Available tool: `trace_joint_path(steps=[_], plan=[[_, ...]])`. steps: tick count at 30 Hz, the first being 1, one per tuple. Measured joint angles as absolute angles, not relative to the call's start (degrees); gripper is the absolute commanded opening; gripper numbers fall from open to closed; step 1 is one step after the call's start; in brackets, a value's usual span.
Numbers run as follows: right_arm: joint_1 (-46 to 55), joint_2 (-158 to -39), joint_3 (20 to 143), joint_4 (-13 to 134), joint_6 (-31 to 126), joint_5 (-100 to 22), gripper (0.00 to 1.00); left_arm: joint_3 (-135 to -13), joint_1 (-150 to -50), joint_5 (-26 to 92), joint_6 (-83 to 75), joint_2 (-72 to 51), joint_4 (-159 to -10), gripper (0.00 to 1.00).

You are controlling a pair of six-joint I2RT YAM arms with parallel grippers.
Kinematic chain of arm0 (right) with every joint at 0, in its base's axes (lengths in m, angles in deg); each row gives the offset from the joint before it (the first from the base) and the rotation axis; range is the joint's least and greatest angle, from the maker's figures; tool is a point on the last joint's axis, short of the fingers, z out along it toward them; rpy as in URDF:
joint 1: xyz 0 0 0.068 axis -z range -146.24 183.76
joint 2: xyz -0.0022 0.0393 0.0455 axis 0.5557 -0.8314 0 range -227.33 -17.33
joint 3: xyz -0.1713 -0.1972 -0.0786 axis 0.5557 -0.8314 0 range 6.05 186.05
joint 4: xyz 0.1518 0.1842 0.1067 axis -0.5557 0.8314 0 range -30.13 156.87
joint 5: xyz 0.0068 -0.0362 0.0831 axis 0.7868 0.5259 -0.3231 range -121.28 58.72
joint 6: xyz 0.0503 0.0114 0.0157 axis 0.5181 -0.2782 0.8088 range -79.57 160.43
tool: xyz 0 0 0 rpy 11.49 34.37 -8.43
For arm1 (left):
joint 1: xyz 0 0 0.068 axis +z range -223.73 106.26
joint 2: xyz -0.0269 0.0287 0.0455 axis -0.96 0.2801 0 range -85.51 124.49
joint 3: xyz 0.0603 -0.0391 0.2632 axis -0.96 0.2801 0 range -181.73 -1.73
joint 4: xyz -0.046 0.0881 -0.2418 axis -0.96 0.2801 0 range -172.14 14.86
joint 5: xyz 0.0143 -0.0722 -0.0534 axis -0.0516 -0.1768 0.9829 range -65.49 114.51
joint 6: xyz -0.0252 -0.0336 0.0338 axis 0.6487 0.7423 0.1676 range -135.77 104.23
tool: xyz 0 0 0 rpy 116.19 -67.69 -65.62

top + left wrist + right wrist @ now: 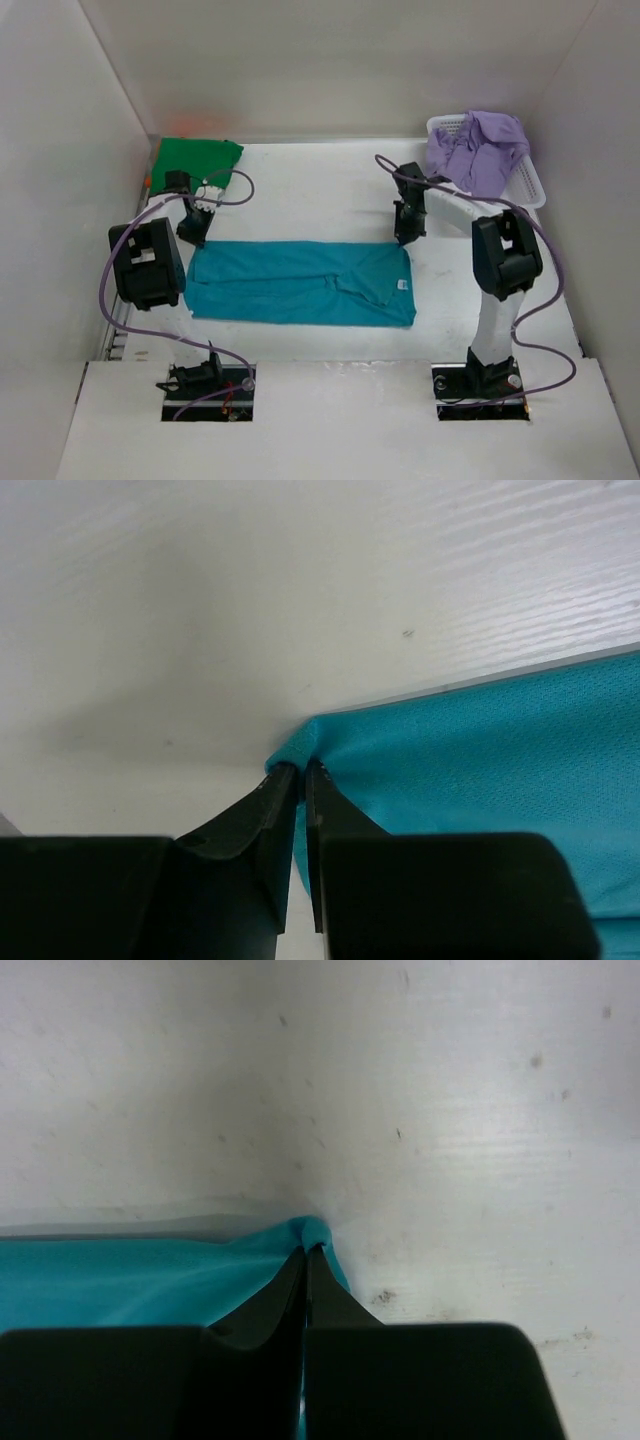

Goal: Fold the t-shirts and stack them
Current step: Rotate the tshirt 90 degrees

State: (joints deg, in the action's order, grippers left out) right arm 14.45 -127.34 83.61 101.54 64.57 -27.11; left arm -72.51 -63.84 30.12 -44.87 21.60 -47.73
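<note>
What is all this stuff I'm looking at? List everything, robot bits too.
teal t-shirt: one, teal, laid flat mid-table.
green t-shirt: one, dark green, folded, far left corner.
orange sliver: one, at the green shirt's left edge; too small to identify.
lavender t-shirt: one, purple, crumpled in the basket.
basket: one, white lattice, far right corner.
table: one, white.
left gripper: one, black, shut on the teal shirt's far left corner.
right gripper: one, black, shut on its far right corner.

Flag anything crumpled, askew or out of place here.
The lavender shirt is bunched up in the white basket at the far right, draping over its rim, unfolded. The teal shirt lies flat and the green shirt sits folded; nothing else stands out.
</note>
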Motion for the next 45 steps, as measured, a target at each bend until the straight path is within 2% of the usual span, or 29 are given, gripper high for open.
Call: trace_joint_path(steps=[4,6,9,10,12,15,21,23,28,33,36,38,39,42,43,45], plan=[[14.99,-136.37,99.06,106.22,63.52,-27.24,0.00,-72.51,-62.34,29.37,-43.78,21.42,-46.18,0.12],[14.99,-143.93,113.53,108.01,62.96,-26.52,0.04,-72.54,-61.70,28.92,-43.26,21.31,-44.78,0.16],[14.97,-155.04,135.85,108.34,62.28,-25.32,0.39,-72.54,-60.96,28.59,-42.56,21.14,-42.64,0.27],[14.93,-157.77,141.66,107.82,61.86,-25.06,0.47,-72.54,-60.65,28.61,-42.21,21.07,-41.89,0.30],[14.88,-159.43,146.49,107.47,61.10,-24.64,0.56,-72.49,-60.11,28.63,-41.75,20.92,-40.54,0.39],[14.86,-156.37,142.58,106.33,60.46,-23.66,0.59,-71.64,-59.39,28.92,-40.79,20.24,-39.53,0.45],[15.12,-139.08,112.68,102.37,63.61,-20.64,0.61,-69.94,-58.21,29.94,-38.95,18.01,-38.13,0.49],[15.76,-135.19,106.32,101.83,65.69,-21.04,0.61,-69.94,-58.01,30.31,-38.62,17.51,-38.16,0.49],[18.71,-136.06,103.80,99.84,70.17,-25.49,0.61,-69.94,-58.16,30.82,-38.08,17.34,-38.11,0.49],[19.45,-142.66,109.22,100.10,73.10,-28.36,0.61,-69.94,-58.53,31.30,-37.79,17.29,-38.18,0.50],[19.15,-146.40,114.25,101.52,73.73,-29.32,0.61,-69.91,-58.47,31.76,-37.77,17.25,-38.22,0.50],[19.06,-148.04,116.96,102.99,73.80,-29.78,0.55,-69.61,-58.36,32.11,-37.73,17.03,-38.55,0.50],[19.04,-148.70,118.08,103.66,73.73,-30.02,0.48,-69.28,-58.36,32.30,-37.71,16.90,-38.68,0.50],[19.04,-150.05,120.02,105.30,73.58,-30.61,0.09,-68.34,-58.25,32.83,-37.57,16.72,-38.86,0.50],[19.04,-150.27,120.11,105.81,73.69,-30.89,0.02,-68.03,-58.25,33.05,-37.55,16.68,-38.90,0.50],[19.04,-150.99,120.61,107.05,73.80,-31.31,0.00,-67.53,-58.25,33.55,-37.55,16.68,-39.03,0.50]])
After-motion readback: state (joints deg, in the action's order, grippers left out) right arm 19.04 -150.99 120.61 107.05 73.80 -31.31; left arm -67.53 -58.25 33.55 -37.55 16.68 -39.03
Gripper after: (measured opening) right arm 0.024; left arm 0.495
